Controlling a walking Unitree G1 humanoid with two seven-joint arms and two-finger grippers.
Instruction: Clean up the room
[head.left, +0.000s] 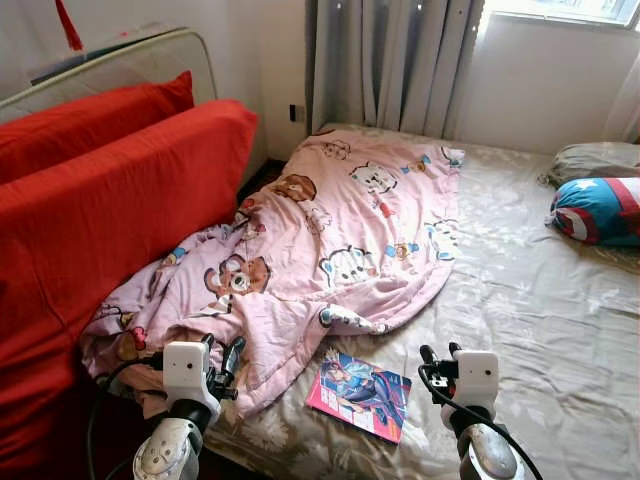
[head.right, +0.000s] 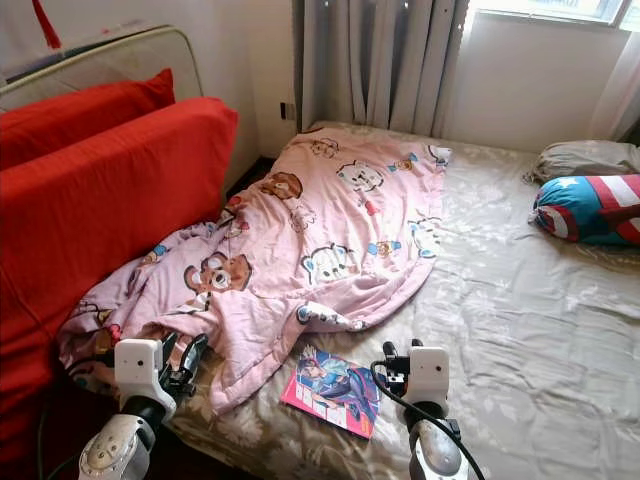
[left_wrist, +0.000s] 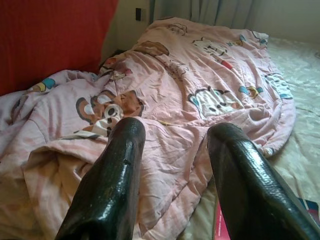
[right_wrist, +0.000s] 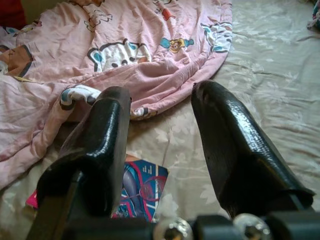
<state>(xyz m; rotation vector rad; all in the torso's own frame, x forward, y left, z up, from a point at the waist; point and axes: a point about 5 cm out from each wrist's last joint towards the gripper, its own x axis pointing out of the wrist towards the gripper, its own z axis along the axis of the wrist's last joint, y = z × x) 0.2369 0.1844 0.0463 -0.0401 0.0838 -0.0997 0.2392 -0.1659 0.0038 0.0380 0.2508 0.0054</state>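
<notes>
Two pincers, one bed: both arms are raised at the near edge of the bed, nothing held.
Bed (head.left: 540, 300): covered with a beige, flower-patterned sheet, wrinkled; it takes up the scene from 12 o'clock round to 6 o'clock.
Red cushions (head.left: 110, 190): two large red ones stand along the bed at 9 o'clock, one behind the other, in front of a pale padded headboard (head.left: 150, 55).
Pink quilt (head.left: 330, 230): printed with cartoon bears and other animals, spread crumpled over the middle of the bed; its left edge lies against the red cushions, its near corner is folded over at 7 o'clock.
Curtains (head.left: 400, 60): grey, hanging at 12 o'clock beside a window.
Pillows: a blue, red and white one with a star (head.left: 598, 210) at 3 o'clock, touching a grey one (head.left: 595, 158) just behind it.
Comic book (head.left: 360, 393): glossy, colourful cover, flat on the sheet at 6 o'clock, just beside the quilt's near edge and between the two arms.
Left pincer (left_wrist: 175, 150): fingers apart, empty, poised over the quilt's folded near corner at 7 o'clock.
Right pincer (right_wrist: 160, 130): fingers apart, empty, over the sheet at 5 o'clock, the comic book just to its left.
</notes>
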